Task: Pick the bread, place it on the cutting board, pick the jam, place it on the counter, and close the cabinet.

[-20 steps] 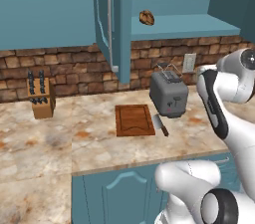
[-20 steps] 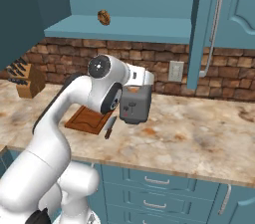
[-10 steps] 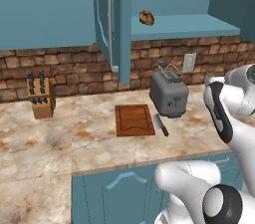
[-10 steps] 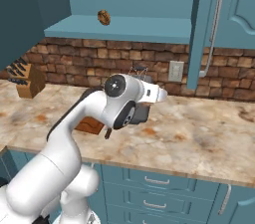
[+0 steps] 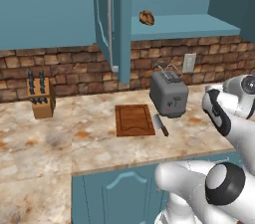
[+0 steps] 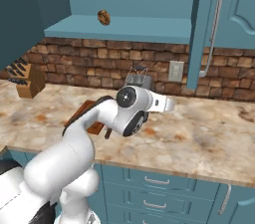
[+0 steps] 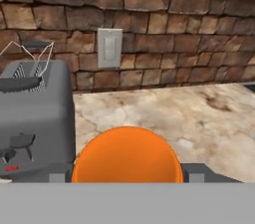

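Two jobs look barely begun, going by how things lie. Starting at the left, the knife block (image 5: pixel 41 99) stands against the brick wall, and next along the cutting board (image 5: pixel 134 120) lies bare on the counter (image 5: pixel 60 143), a knife (image 5: pixel 160 125) just beside its right edge. The bread (image 5: pixel 146 17) sits up on the shelf of the cabinet (image 5: pixel 112 24), whose door hangs open, so the bread step is not done and the closing is still to come.

Further right is the toaster (image 7: pixel 35 118), and beside it, in my hand view, the jam (image 7: pixel 127 156) fills the lower middle as a round orange shape right in front of my gripper (image 7: pixel 127 175). Grey blocks show on either side of it at the bottom edge, which I take for my fingers, set hard against its sides. I judge I am clamped on the jar and carrying it low over the counter, to the right of the toaster, with the wall socket (image 7: pixel 109 47) on the brick wall ahead. Whether the jar touches the stone I cannot tell.

What is left, as I read it: set the jam down on the bare stone ahead, fetch the bread to the board, then shut the door.
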Available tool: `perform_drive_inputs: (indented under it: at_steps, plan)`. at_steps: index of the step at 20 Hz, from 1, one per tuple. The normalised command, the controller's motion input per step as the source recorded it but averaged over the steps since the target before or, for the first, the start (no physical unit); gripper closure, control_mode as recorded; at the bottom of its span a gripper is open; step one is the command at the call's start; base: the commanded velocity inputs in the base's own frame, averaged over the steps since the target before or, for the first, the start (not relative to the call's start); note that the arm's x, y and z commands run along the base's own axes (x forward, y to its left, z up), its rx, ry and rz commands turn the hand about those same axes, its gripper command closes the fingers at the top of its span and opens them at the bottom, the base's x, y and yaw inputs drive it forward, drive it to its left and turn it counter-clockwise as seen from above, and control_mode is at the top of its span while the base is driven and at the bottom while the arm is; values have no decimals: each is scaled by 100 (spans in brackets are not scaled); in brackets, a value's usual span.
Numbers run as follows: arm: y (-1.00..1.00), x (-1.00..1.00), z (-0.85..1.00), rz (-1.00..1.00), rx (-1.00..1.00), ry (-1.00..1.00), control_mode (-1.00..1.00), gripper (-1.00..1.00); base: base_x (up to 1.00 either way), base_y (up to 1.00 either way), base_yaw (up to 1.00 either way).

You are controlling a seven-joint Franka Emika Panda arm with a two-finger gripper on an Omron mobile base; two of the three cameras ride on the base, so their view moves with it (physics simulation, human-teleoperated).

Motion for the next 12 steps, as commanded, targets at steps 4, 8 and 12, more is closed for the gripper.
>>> perform_drive_inputs:
  at_steps: [4,8,12]
  plan:
    - [-26,9,-30,-2,0,7,-100,100,0,0,0]
    - [-16,2,-30,-4,1,11,-100,100,0,0,0]
    - [-14,0,-55,0,6,0,-100,100,0,0,0]
